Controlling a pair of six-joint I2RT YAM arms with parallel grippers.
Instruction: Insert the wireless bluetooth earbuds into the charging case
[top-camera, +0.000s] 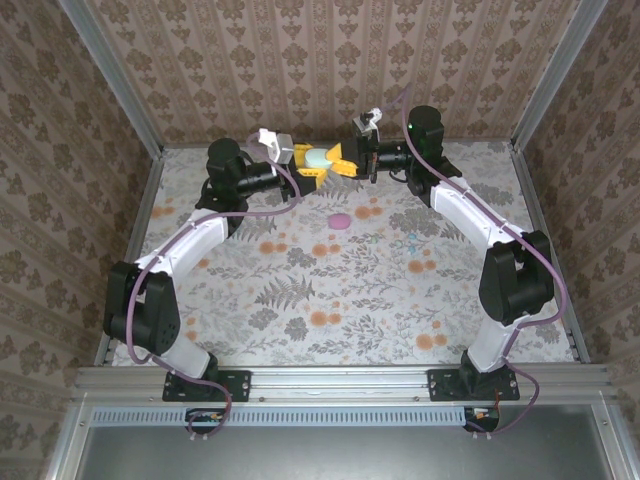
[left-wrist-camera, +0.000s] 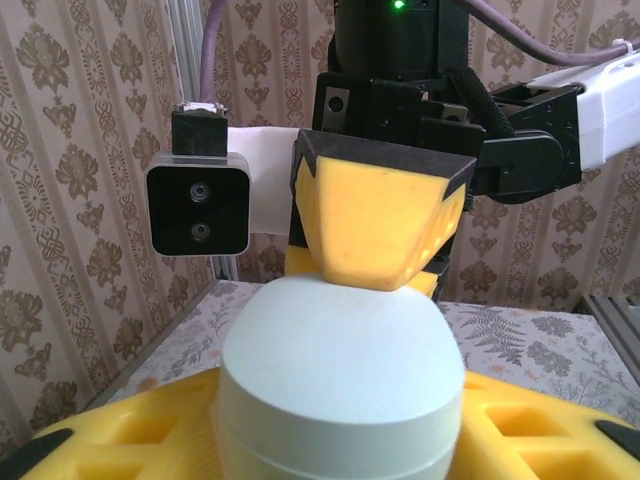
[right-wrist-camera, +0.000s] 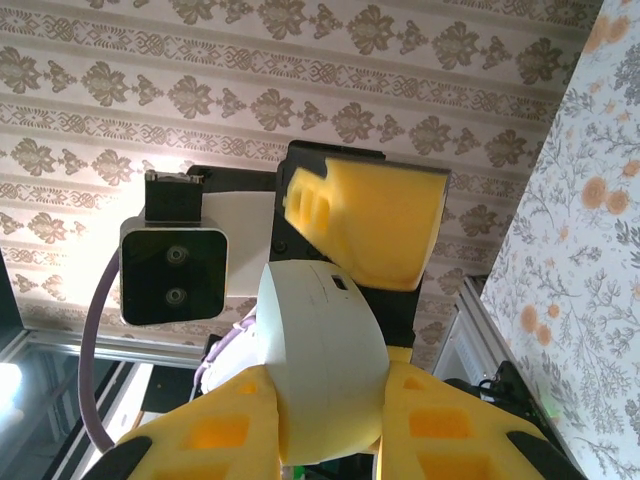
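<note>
A pale mint charging case (top-camera: 317, 158), lid closed, hangs in the air at the back middle of the table. My left gripper (top-camera: 303, 164) is closing on it from the left, with the case (left-wrist-camera: 340, 370) between its yellow fingers (left-wrist-camera: 110, 440). My right gripper (top-camera: 346, 160) is shut on the same case (right-wrist-camera: 325, 350) from the right. One of its fingers (left-wrist-camera: 385, 220) rests on the case's far end. A tiny teal speck on the cloth, seemingly one of the earbuds (top-camera: 410, 240), lies well in front of the grippers, to the right.
A pink oval case (top-camera: 339, 220) lies on the flowered tablecloth just in front of the raised grippers. Patterned walls and metal posts (top-camera: 110, 80) close in the back and sides. Each wrist camera (left-wrist-camera: 198, 210) faces the other across the case.
</note>
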